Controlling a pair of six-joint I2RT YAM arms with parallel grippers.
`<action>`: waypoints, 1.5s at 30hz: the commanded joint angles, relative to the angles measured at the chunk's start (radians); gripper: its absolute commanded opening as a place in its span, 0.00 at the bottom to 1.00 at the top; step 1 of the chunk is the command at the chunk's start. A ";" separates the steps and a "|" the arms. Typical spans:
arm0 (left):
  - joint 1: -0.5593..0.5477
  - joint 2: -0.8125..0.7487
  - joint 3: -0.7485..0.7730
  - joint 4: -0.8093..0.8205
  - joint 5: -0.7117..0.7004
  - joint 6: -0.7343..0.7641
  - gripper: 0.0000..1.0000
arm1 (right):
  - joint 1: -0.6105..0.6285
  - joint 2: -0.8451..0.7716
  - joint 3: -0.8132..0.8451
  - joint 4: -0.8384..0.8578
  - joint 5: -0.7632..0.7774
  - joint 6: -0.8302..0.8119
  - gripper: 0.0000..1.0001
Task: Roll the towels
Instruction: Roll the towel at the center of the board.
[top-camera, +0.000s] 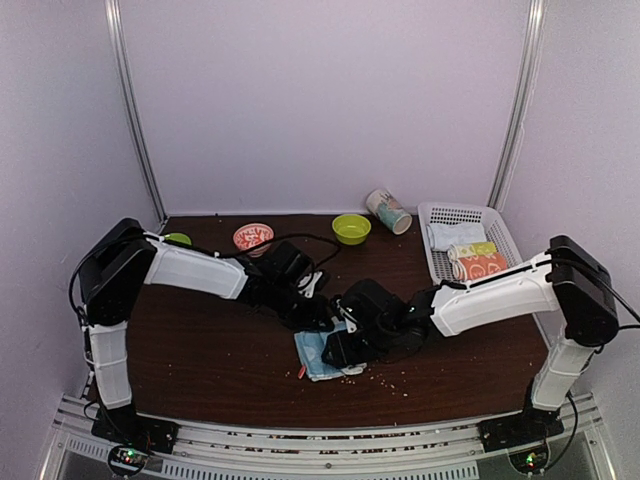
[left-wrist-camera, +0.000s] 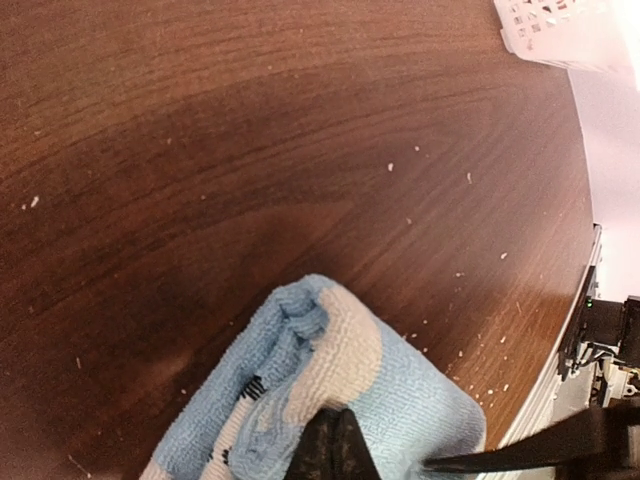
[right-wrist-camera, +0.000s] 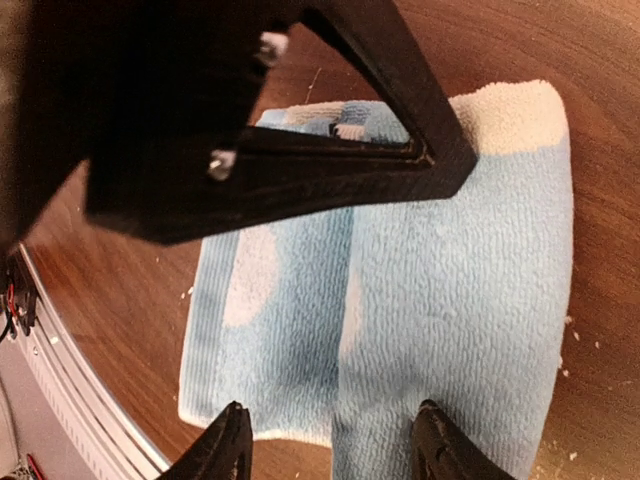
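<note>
**Light blue towel at table centre, both tools over it**

Towel 1: the light blue terry-cloth towel with pale round patches (right-wrist-camera: 450, 290) lies folded in two panels on the dark brown wooden table (top-camera: 200, 350), at centre near the front edge. From overhead the two arms cover most of it, and only its front-left part shows. The rest of the print is hard to make out.

Left tool (left-wrist-camera: 335, 450): its fingers are closed together to a point, with the tips down on the towel's rear edge. The cloth ruffles up in a hump just ahead of the tips. I cannot tell whether any cloth is nipped between them, because the wrist view cuts the tool off at the frame bottom.

Right tool (right-wrist-camera: 330, 445): its fingers stand well apart with nothing between them, above the towel's opposite edge. Only the tips show. In this view the left tool's black wedge hides part of the towel.

Towel 2: the orange cloth towel with white print (top-camera: 482, 266) lies rolled in the white slotted plastic basket (top-camera: 465, 214) at the table's right rear. It sits just beside a yellow-green patterned roll (top-camera: 472, 250), and a plain pale roll (top-camera: 450, 235) lies behind that. The print is too small to read.

White crumbs (left-wrist-camera: 390, 166) are scattered on the table.
</note>
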 joint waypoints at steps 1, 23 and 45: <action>0.008 0.037 -0.022 0.057 0.003 -0.019 0.00 | 0.005 -0.109 -0.034 -0.095 0.030 -0.048 0.55; 0.010 0.031 -0.100 0.095 -0.020 -0.032 0.00 | -0.001 -0.190 -0.137 -0.059 0.057 -0.009 0.52; 0.008 -0.015 -0.182 0.153 -0.034 -0.055 0.00 | -0.181 0.019 -0.433 0.774 -0.302 0.445 0.12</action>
